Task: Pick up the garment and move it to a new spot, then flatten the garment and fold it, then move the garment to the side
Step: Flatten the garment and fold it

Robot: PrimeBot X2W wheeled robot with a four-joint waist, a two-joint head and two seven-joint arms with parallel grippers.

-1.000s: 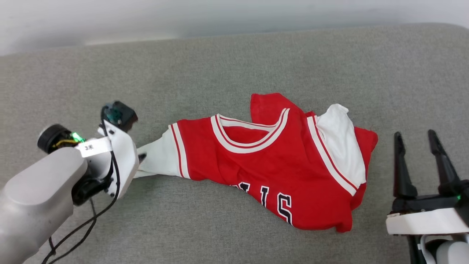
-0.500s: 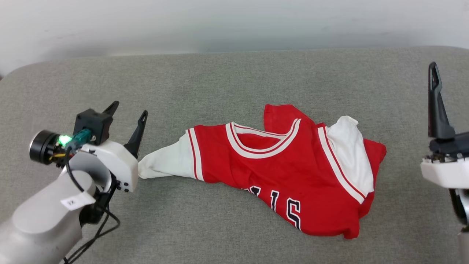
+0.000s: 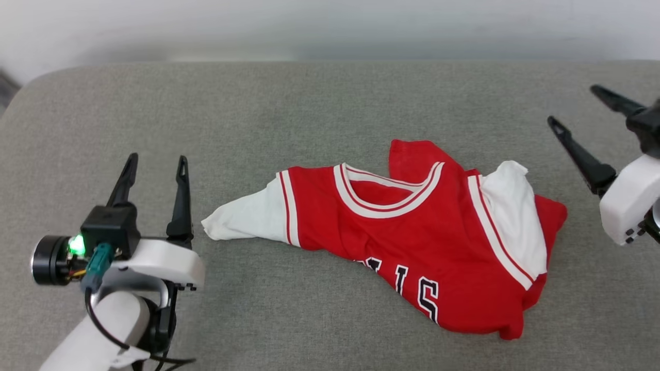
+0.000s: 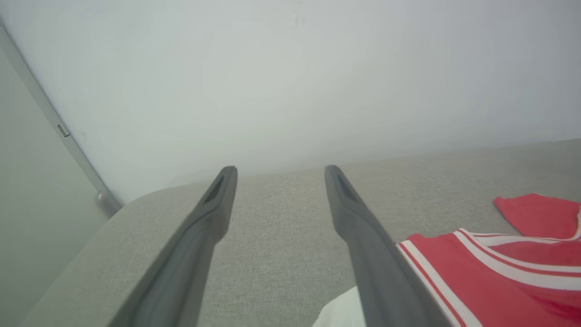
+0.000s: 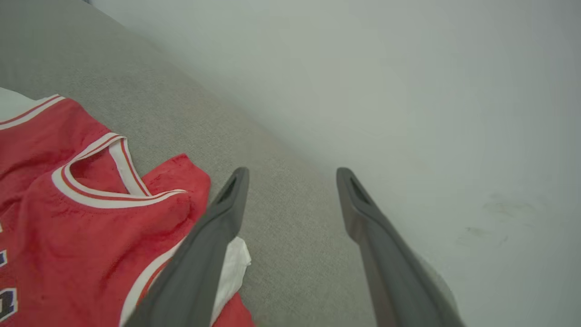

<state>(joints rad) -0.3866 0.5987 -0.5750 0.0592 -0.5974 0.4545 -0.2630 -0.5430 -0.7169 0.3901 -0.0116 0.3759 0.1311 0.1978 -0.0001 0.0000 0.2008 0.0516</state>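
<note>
The red garment lies crumpled on the grey cushion, one white sleeve stretched toward the left and the other bunched at the right, black letters near its lower edge. My left gripper stands open to the left of the white sleeve, apart from it, fingers pointing away from me. In the left wrist view the garment lies at the lower right of the open gripper. My right gripper hangs open at the right edge, raised and apart from the cloth. The right wrist view has the garment left of its gripper.
The grey cushion spreads wide around the shirt, with a rounded corner at the far left. A pale wall runs along its far edge. A thin vertical rail shows on the wall in the left wrist view.
My left gripper let go of the white sleeve, opened and drew back to the left. My right gripper rose and swung to the right edge. The camera shifted, so the shirt sits a little further right.
</note>
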